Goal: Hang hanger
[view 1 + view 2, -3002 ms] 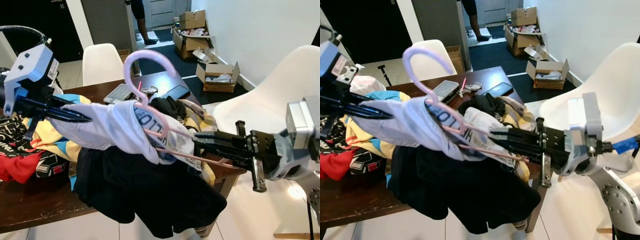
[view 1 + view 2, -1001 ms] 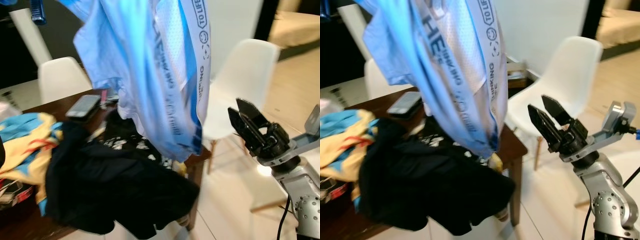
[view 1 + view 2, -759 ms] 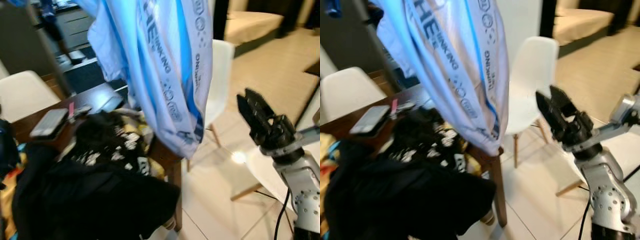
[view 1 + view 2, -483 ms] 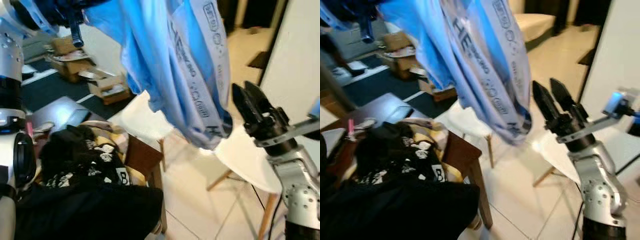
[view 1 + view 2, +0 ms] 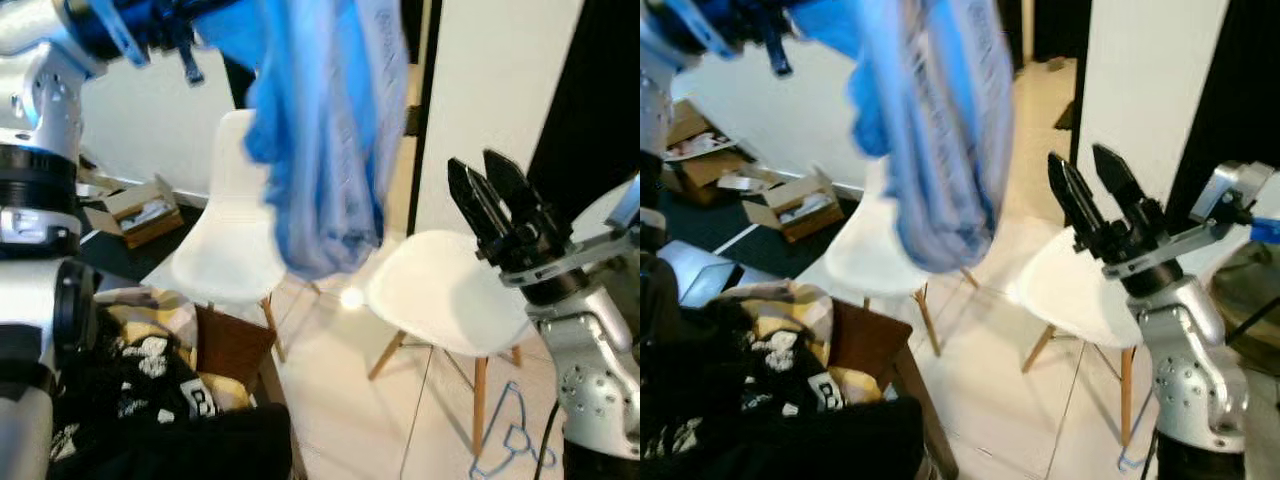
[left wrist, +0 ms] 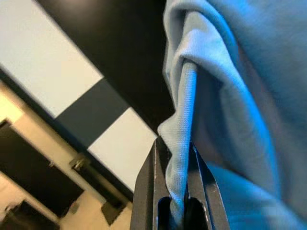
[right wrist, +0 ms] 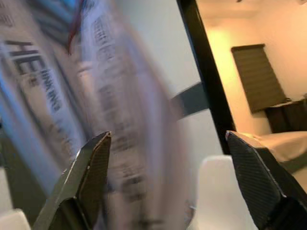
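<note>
Left gripper jaws clamping shirt fold, holding it high so hem is clearing chairs. Right gripper jaws spread, waiting beside cloth, likely to steady. Hanger hidden inside blurred shirt.

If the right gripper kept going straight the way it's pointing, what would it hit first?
Probably the hanging blue shirt: the right gripper, fingers open, points at it in the wrist view. How far off the shirt is remains unclear, since it is blurred.
</note>
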Controlling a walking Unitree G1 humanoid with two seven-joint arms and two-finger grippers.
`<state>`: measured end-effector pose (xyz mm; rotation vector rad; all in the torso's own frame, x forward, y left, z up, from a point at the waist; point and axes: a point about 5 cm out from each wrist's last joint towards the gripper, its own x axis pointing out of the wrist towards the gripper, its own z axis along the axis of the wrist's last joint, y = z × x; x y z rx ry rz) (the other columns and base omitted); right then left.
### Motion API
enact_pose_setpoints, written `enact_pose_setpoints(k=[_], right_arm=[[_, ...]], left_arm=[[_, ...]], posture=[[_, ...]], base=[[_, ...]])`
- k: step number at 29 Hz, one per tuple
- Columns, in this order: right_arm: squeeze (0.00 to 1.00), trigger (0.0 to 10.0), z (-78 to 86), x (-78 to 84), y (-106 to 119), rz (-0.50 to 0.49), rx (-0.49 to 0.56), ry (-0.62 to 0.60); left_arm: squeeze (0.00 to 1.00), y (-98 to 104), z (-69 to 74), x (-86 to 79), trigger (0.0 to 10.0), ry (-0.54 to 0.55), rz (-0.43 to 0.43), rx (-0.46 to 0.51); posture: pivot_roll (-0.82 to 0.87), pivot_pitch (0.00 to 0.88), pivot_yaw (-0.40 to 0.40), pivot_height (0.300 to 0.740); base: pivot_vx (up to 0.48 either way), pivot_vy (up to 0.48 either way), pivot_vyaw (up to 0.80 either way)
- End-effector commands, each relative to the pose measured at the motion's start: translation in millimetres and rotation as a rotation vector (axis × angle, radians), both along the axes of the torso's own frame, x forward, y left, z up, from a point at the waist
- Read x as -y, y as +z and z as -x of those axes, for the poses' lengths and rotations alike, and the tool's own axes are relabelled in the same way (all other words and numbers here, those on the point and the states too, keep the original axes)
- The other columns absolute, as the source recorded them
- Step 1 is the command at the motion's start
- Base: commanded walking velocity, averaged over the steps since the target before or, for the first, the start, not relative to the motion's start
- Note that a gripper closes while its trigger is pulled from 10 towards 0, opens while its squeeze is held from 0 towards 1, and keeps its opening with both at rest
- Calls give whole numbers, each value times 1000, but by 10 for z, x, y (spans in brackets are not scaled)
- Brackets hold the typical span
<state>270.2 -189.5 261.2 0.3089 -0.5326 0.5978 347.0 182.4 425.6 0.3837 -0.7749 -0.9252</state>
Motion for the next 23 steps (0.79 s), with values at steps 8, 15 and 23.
enact_pose_setpoints(k=[8, 15, 23], right_arm=[[0, 10000, -153, 142, -231, 102, -151, -196], [0, 10000, -174, 298, -332, 112, -208, -326], [0, 10000, -20, 227, -433, 112, -195, -259]], left_arm=[[0, -653, -251, 186, 10000, 61, 1, -155], [0, -761, -285, 333, 10000, 44, 1, -169], [0, -664, -270, 471, 10000, 2, -23, -122]], posture=[[-102, 0, 118, 710], [-108, 0, 120, 710], [-119, 0, 133, 710]], base=[[0, 0, -788], [0, 0, -791], [0, 0, -791]])
